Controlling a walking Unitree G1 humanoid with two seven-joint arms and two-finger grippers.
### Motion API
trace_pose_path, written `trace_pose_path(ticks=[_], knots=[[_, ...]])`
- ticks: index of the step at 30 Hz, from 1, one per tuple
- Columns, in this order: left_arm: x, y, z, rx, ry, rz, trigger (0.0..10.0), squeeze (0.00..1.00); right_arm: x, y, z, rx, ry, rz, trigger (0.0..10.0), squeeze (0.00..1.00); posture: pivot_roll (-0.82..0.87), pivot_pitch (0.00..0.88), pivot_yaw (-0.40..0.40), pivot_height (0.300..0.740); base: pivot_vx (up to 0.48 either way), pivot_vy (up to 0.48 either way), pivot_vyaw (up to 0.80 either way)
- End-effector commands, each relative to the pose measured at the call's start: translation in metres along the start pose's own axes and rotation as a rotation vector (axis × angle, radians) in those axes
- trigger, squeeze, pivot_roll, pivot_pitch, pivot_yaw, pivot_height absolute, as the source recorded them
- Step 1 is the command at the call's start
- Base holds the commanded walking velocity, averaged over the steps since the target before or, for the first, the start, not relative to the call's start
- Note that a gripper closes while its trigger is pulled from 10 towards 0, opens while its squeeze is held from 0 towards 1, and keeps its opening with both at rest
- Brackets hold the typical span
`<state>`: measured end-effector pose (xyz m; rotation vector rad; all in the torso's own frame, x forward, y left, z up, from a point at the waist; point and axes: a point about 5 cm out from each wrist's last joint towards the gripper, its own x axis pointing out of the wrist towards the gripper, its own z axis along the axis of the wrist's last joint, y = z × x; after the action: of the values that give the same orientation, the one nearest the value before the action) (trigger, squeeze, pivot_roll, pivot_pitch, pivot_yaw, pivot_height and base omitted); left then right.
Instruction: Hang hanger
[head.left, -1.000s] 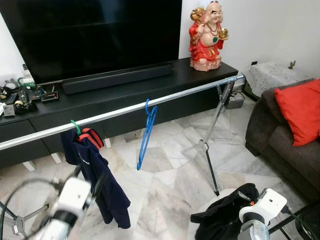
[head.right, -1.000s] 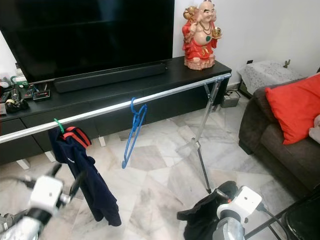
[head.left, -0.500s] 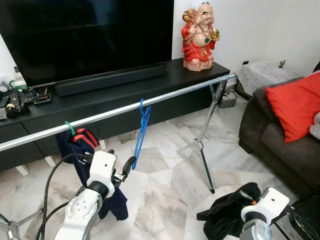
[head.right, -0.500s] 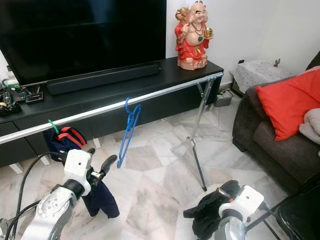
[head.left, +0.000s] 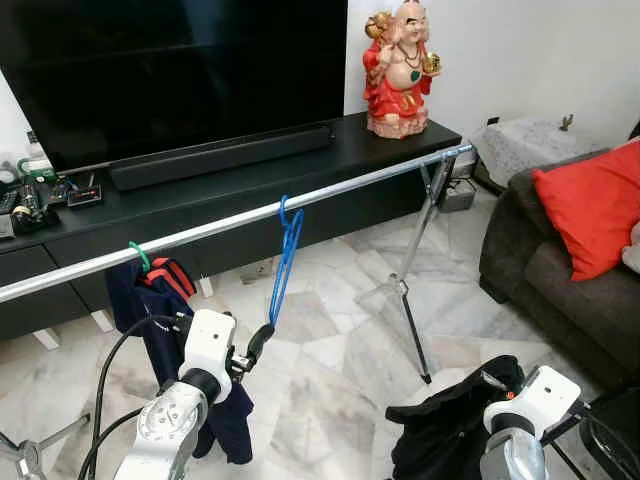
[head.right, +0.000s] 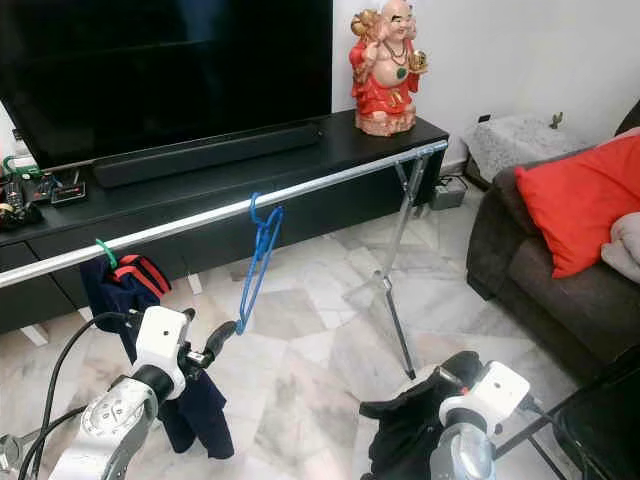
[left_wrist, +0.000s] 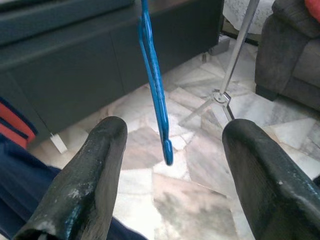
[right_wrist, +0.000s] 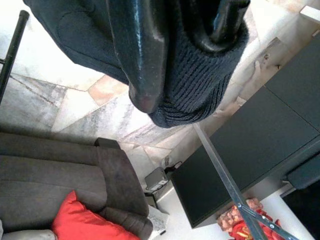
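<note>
Marble-floored TV room: left claw (left_wrist: 167, 175) spread open, lined up on blue hanger (head.left: 286, 260) hooked over rail (head.left: 350, 188) for grabbing; right claw (right_wrist: 175, 55) clamped on dark knit garment (head.left: 450, 425), kept ready.

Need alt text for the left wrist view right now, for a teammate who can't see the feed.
The left tool is open, its two black fingers spread either side of an empty blue hanger that hangs straight ahead, not yet touched. Behind it are a dark TV cabinet, marble floor, a metal rack leg and a grey sofa.
</note>
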<state>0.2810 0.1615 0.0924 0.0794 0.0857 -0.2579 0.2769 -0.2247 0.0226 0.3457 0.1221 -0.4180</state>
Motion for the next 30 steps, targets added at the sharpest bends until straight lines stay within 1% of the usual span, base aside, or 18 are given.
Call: trace_pose_path(ticks=[1, 2, 5, 11, 17, 22, 30], knots=[[0.0015, -0.001, -0.0023, 0.001, 0.007, -0.005, 10.0, 0.0, 0.0035, 0.0013, 0.0093, 0.002, -0.039, 0.006, 10.0, 0.0, 0.02, 0.061, 0.024, 0.74, 0.0, 0.0, 0.0], [0.0018, -0.005, -0.0045, 0.004, 0.012, -0.016, 10.0, 0.0, 0.0033, 0.0008, 0.008, -0.004, -0.031, 0.008, 10.0, 0.0, 0.02, 0.062, 0.023, 0.74, 0.0, 0.0, 0.0], [0.0021, -0.0067, -0.0061, 0.007, 0.012, -0.02, 10.0, 0.0, 0.0038, 0.0029, 0.0082, -0.002, -0.032, 0.01, 10.0, 0.0, 0.02, 0.061, 0.022, 0.74, 0.08, 0.0, 0.0], [0.0031, -0.0051, -0.0065, 0.018, 0.006, -0.023, 10.0, 0.0, 0.0045, 0.0074, 0.0082, 0.005, -0.033, 0.016, 10.0, 0.0, 0.02, 0.061, 0.02, 0.74, 0.277, 0.0, 0.0], [0.0042, -0.0049, -0.0078, 0.016, 0.005, -0.024, 10.0, 0.0, 0.0054, 0.0064, 0.0087, 0.015, -0.03, 0.012, 10.0, 0.0, 0.03, 0.059, 0.018, 0.74, 0.298, 0.0, 0.0], [0.0044, -0.0059, -0.0096, 0.016, 0.002, -0.028, 10.0, 0.0, 0.0052, 0.006, 0.0088, 0.021, -0.032, 0.011, 10.0, 0.0, 0.02, 0.058, 0.018, 0.74, 0.297, 0.0, -0.69], [0.0047, -0.0058, -0.0102, 0.017, -0.003, -0.024, 10.0, 0.0, 0.0053, 0.0077, 0.0094, 0.016, -0.039, 0.016, 10.0, 0.0, 0.03, 0.056, 0.015, 0.74, 0.3, 0.0, 0.0]])
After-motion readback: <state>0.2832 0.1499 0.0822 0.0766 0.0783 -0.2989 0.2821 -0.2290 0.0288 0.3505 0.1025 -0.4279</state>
